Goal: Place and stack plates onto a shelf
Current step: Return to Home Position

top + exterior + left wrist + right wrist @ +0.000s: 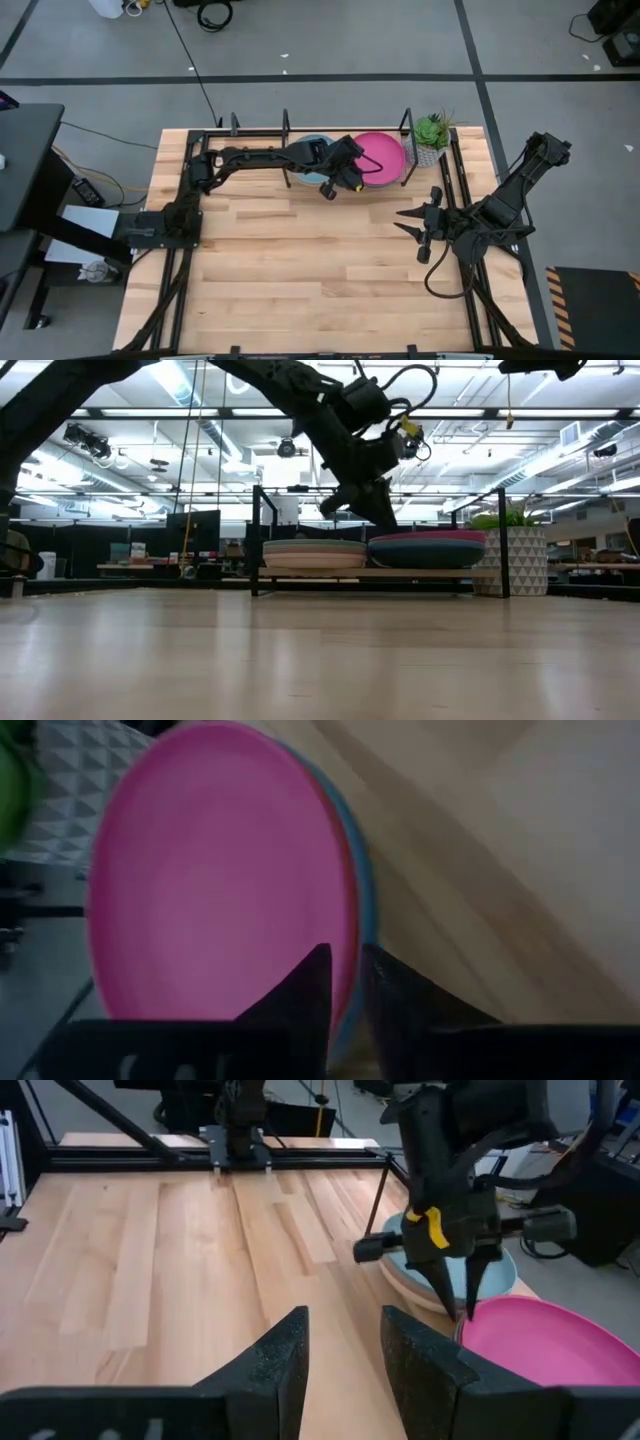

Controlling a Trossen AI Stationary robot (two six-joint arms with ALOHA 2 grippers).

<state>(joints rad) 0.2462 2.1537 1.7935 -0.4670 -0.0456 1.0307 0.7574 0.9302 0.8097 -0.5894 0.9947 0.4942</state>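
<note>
Wooden tabletop: left gripper (360, 165), fingers slightly parted, empty, just above rim of pink plate (385, 155) on shelf (300, 572); right gripper (403, 222) parted, well apart.

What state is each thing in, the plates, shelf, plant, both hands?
shelf, holding two plate stacks
pink plate, flat, topping the right stack
light teal plate, flat, topping the left stack
potted plant, upright beside the shelf
left hand, slightly open, empty, over the pink plate's edge
right hand, open, empty, over the table's right side
</note>
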